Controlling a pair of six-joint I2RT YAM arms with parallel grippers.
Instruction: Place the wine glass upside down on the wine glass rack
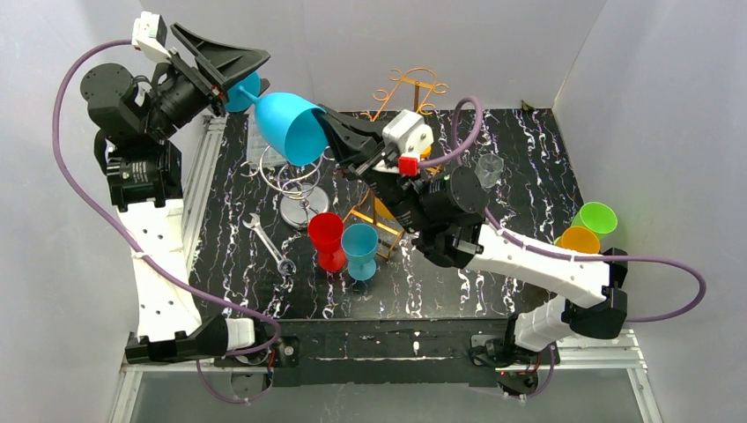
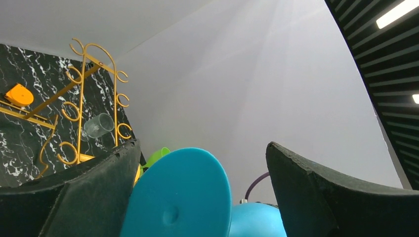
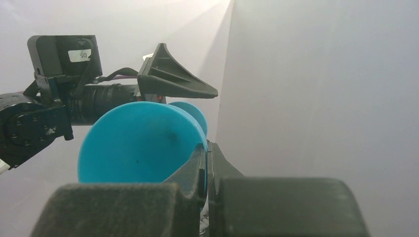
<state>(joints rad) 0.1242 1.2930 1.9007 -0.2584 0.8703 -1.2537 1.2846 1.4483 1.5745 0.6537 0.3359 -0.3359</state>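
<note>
- The wine glass (image 1: 291, 128) looks like moulded plastic. Judged light, stiff and not brittle, but the smooth wall is likely slick under a pinch.
- The right gripper (image 3: 206, 145) is clamped on the bowl rim, one finger inside and one outside. The glass hangs out from a thin-wall pinch, so it could pivot.
- Best hold, as a judgement, is the bowl or low stem. That leaves the foot (image 2: 178, 197) free for the rails of the wine glass rack (image 1: 410, 84).
- The left gripper (image 1: 242, 79) is spread wide and holds nothing. The foot sits between its fingers, nearer one; contact can't be told.
- The glass is in the air, roughly on its side. The bowl is ahead and to the left of the right fingertips, and the stem points away toward the left gripper.
- The rack stands beside the right wrist, apart from the glass.
</note>
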